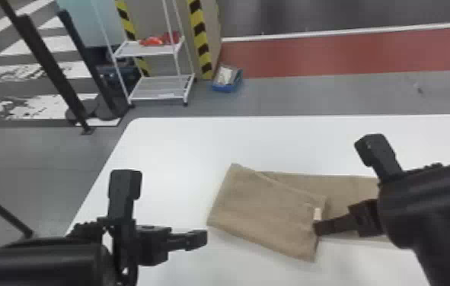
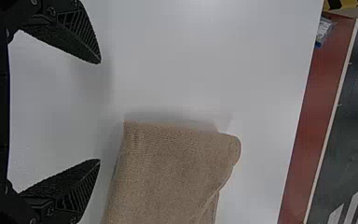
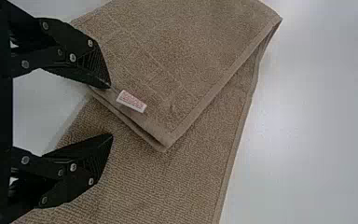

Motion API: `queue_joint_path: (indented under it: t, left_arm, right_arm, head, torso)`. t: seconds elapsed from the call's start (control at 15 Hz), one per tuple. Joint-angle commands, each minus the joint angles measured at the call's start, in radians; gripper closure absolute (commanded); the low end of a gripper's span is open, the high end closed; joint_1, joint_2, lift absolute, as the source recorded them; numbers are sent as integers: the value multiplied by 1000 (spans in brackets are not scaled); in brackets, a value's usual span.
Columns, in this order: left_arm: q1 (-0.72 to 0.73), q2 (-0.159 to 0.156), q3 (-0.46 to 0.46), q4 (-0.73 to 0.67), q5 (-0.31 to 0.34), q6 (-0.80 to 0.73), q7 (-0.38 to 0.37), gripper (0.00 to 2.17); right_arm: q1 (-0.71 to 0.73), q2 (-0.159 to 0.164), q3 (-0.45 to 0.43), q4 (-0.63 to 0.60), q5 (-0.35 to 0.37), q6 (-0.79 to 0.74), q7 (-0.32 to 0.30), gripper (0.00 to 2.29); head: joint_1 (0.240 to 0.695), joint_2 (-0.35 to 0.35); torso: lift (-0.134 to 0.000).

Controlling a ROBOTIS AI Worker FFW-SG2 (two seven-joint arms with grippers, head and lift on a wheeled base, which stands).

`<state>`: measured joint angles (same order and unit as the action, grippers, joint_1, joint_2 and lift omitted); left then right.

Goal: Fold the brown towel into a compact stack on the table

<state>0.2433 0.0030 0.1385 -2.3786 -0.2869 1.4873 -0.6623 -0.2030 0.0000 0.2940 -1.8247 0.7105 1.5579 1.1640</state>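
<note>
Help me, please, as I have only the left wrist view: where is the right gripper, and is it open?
Observer: The right gripper is by the edge of the towel's folded-over flap, its fingers apart.
Operator: Thank you; is anything close to those fingers?
Observer: Yes, a white tag on the flap's edge, just beside one fingertip.
Operator: And does the flap lie square on the layer below?
Observer: No, it lies askew, its near corner jutting past the lower layer's near edge.
</note>
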Motion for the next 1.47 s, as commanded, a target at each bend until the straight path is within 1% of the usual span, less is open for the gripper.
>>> queue_joint_path:
  t: [0.0, 0.2, 0.4, 0.8, 0.87, 0.93, 1.4]
  left_arm:
    - [2, -6, 4, -4, 0, 0, -2, 144]
    - [1, -6, 3, -4, 0, 0, -5, 144]
    - [-1, -6, 0, -1, 0, 0, -3, 144]
    - [1, -6, 0, 1, 0, 0, -2, 144]
    - [1, -6, -2, 1, 0, 0, -2, 144]
    - [1, -6, -2, 1, 0, 0, 0, 144]
    - [1, -6, -2, 1, 0, 0, 0, 144]
  right_arm:
    - [11, 1, -7, -22, -19, 14, -3, 583]
    - [17, 1, -9, -41, -22, 14, -10, 576]
    - [19, 1, -15, -64, -40, 14, -12, 579]
    - [31, 1, -13, -47, -55, 14, -26, 586]
    - [33, 1, -15, -47, -57, 14, -26, 599]
    - [33, 1, -16, -47, -62, 14, -26, 758]
    - [34, 1, -27, -47, -75, 14, -40, 768]
  head:
    - [695, 209]
    - [695, 214]
    - [695, 215]
    - [695, 218]
    - [695, 219]
    - [695, 220]
    - [695, 218]
  torso:
    - [-124]
    - [-124]
    - [-124]
    - [-124]
    - [-124]
    - [-124]
    - [-124]
